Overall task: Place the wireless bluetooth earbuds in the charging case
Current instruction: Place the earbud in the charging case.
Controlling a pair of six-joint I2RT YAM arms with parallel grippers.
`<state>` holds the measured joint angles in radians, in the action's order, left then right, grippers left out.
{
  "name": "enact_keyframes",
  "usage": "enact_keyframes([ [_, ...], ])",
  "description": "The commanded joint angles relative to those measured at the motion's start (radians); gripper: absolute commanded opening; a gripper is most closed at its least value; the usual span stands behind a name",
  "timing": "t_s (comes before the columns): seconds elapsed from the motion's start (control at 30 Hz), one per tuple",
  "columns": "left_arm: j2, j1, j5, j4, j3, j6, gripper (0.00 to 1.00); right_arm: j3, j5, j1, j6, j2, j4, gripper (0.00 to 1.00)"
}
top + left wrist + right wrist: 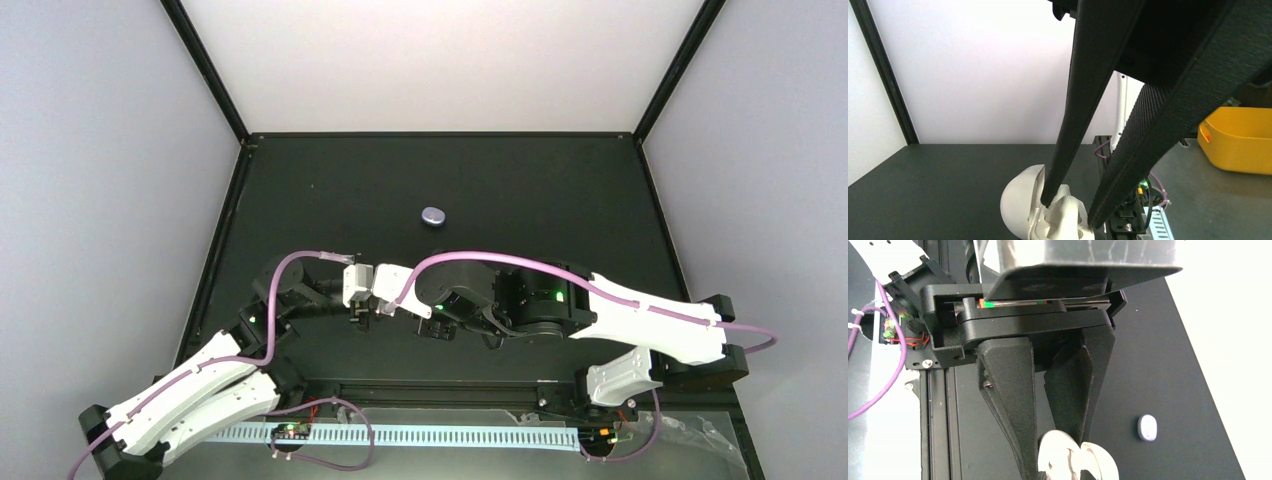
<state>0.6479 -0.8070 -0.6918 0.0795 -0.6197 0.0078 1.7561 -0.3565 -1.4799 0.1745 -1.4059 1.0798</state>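
Note:
A white charging case [1062, 460] stands open, its lid [1102, 464] swung to the right. My right gripper [1055, 460] is shut on the case's base half, one finger tucked between base and lid. In the left wrist view the same case [1018, 205] shows from the side. My left gripper [1068, 212] is shut on the case's base half too. In the top view both grippers, left [368, 308] and right [400, 312], meet at the table's near middle and hide the case. No purple earbuds are in view.
A closed lavender case [432, 214] lies alone on the black table toward the back middle; it also shows in the right wrist view [1147, 427]. A yellow bin [1243, 142] stands off the table beyond the front rail [938, 430].

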Motion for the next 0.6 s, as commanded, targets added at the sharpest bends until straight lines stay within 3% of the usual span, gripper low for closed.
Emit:
enact_keyframes([
  [0.0,-0.003,-0.006,-0.002,0.07,-0.025,0.005,0.01,0.031,0.011,-0.008,-0.019,0.016,-0.026,0.18],
  [0.17,0.004,-0.006,0.0,0.069,-0.023,0.006,0.01,0.063,0.016,-0.006,-0.035,0.053,-0.035,0.28],
  [0.3,0.007,-0.006,0.003,0.069,-0.023,0.003,0.02,0.089,0.029,0.0,-0.054,0.087,-0.037,0.31],
  [0.57,0.003,-0.006,0.024,0.063,-0.022,-0.008,0.01,-0.005,0.291,0.127,-0.153,0.209,-0.139,0.22],
])
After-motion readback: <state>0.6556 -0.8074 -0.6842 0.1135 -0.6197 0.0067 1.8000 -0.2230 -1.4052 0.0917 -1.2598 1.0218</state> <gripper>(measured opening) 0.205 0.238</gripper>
